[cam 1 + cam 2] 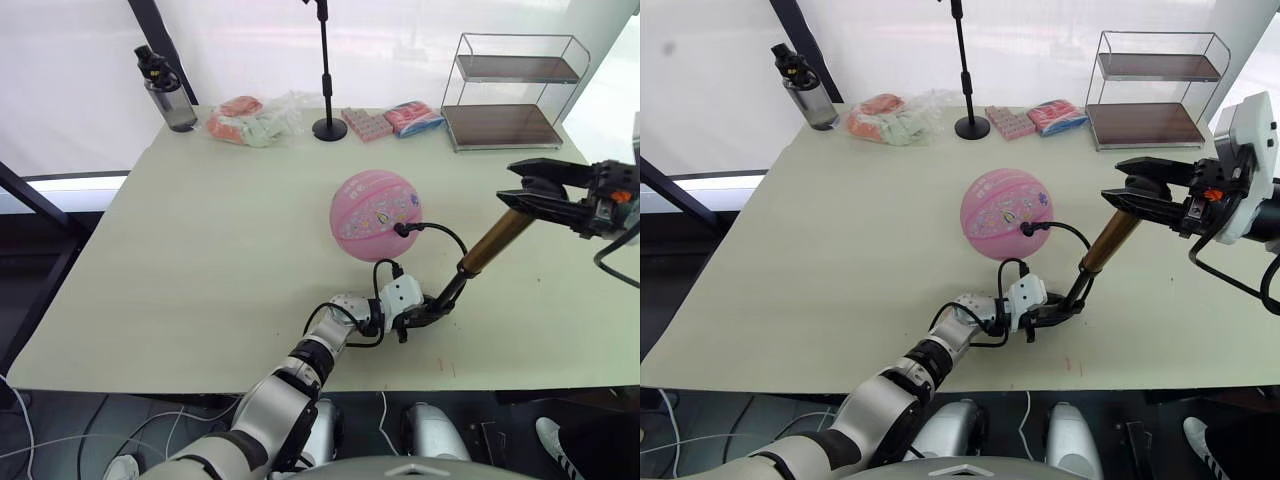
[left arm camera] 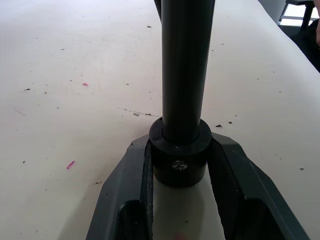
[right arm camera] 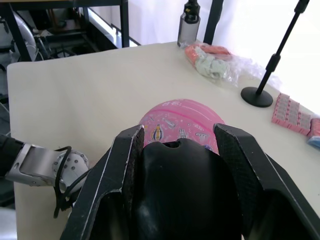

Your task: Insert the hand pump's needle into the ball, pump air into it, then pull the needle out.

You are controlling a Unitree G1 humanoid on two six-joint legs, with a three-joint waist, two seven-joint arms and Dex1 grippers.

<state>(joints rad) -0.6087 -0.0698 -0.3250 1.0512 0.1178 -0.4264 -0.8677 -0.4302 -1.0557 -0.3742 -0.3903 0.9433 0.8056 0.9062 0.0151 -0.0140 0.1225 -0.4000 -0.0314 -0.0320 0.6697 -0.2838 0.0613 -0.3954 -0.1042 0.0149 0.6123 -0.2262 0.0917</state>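
The pink ball (image 1: 375, 215) rests mid-table. The hand pump (image 1: 495, 243) leans tilted to its right, gold barrel up and black end down. My left gripper (image 1: 425, 312) is shut on the pump's black lower end cap (image 2: 179, 165) just above the table. My right gripper (image 1: 528, 188) is shut on the black handle (image 3: 180, 190) at the top of the barrel. The thin black hose (image 1: 440, 232) loops from the lower end to a small black fitting (image 1: 403, 230) pressed against the ball's side. The needle itself is hidden there.
At the table's back stand a grey bottle (image 1: 170, 95), a black stand pole (image 1: 327, 90), a wire shelf (image 1: 510, 90), a plastic bag of packets (image 1: 250, 120) and pink packs (image 1: 365, 123). The table's front edge (image 1: 250, 385) runs just behind my left wrist.
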